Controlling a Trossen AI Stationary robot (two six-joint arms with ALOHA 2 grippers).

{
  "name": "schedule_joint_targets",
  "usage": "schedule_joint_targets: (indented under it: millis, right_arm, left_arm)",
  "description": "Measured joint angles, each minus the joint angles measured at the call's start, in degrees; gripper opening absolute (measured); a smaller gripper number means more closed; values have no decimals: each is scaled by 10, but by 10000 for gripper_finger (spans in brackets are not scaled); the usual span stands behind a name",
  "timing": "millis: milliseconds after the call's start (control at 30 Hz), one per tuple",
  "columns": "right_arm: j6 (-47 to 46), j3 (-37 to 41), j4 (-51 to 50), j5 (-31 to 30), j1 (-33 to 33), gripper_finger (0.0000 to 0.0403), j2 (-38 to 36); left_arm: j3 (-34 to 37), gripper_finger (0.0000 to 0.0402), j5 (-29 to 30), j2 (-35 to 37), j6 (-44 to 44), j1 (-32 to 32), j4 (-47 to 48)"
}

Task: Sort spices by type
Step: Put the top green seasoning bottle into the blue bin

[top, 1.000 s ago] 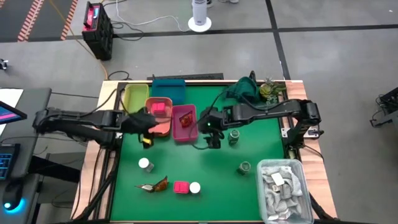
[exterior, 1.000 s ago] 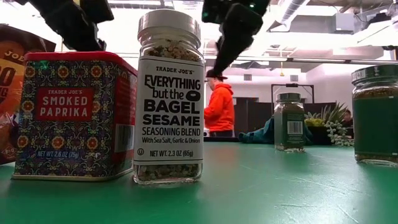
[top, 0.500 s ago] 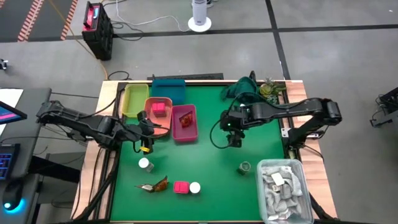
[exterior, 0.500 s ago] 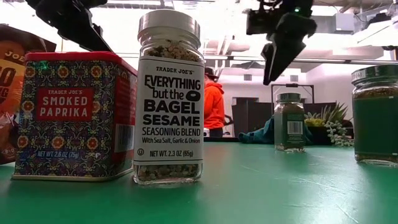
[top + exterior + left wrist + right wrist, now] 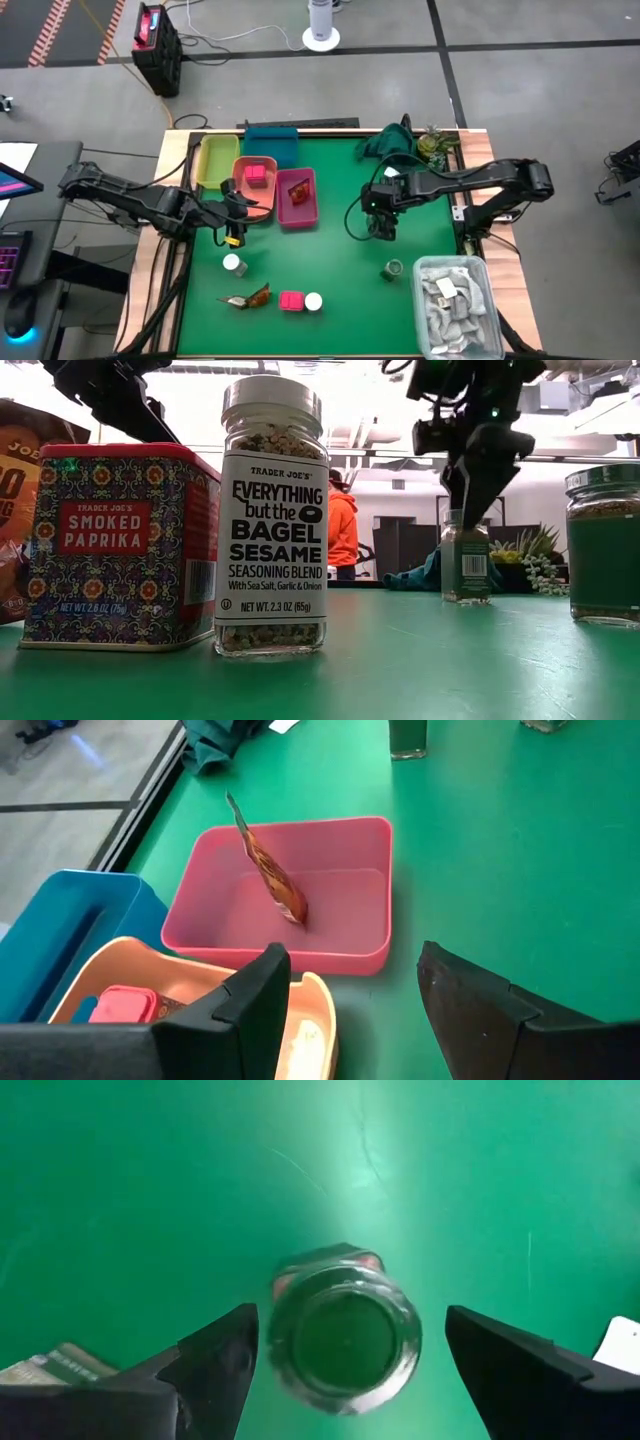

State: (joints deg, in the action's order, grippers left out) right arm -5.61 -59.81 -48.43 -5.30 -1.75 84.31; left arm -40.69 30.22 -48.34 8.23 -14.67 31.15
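Observation:
My right gripper [image 5: 383, 222] [image 5: 350, 1335] is open and points down over a green-topped jar [image 5: 345, 1342], one finger on either side and clear of it. The jar stands upright on the table [image 5: 466, 555]. My left gripper [image 5: 232, 215] [image 5: 350, 970] is open and empty, just near of the bins. A pink block [image 5: 257, 175] lies in the salmon bin [image 5: 262, 205]. A reddish-brown sachet [image 5: 270, 870] leans in the pink bin [image 5: 360, 935]. On the mat stand a second green-topped jar [image 5: 392, 268] and two white-topped jars [image 5: 232, 263] [image 5: 313, 301]. A pink block [image 5: 291, 301] and a sachet [image 5: 250, 297] lie there too.
A yellow-green bin [image 5: 215, 160] and a blue bin [image 5: 270, 140] stand at the far left. A grey bin of pale packets [image 5: 455, 305] stands at the near right. A dark green cloth [image 5: 392, 145] lies at the far edge. A person in orange [image 5: 342, 530] stands beyond the table.
My right gripper has gone from beside the pink bin toward the table's right edge and come down over the green-topped jar, staying open. My left gripper has drawn back a little from over the salmon bin toward the near edge.

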Motion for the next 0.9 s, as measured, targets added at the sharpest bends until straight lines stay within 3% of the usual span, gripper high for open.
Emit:
schedule_joint_targets:
  millis: [200,433,700,800,900]
  right_arm:
    - [4,30,58,9,0,324,13]
    - [5,33,42,11,-3,221,20]
    - [18,-42,21,4,-3,219,20]
    - [38,-91,24,-22,-3,219,20]
    - [64,-139,23,-62,-3,219,21]
  left_arm:
    - [0,208,1,0,1,0,0]
    - [0,208,16,-9,-4,3,-47]
    - [-1,208,-14,-97,-51,52,-166]
    - [-2,208,-27,-123,-89,71,-216]
    - [-28,212,-30,-134,-129,89,-203]
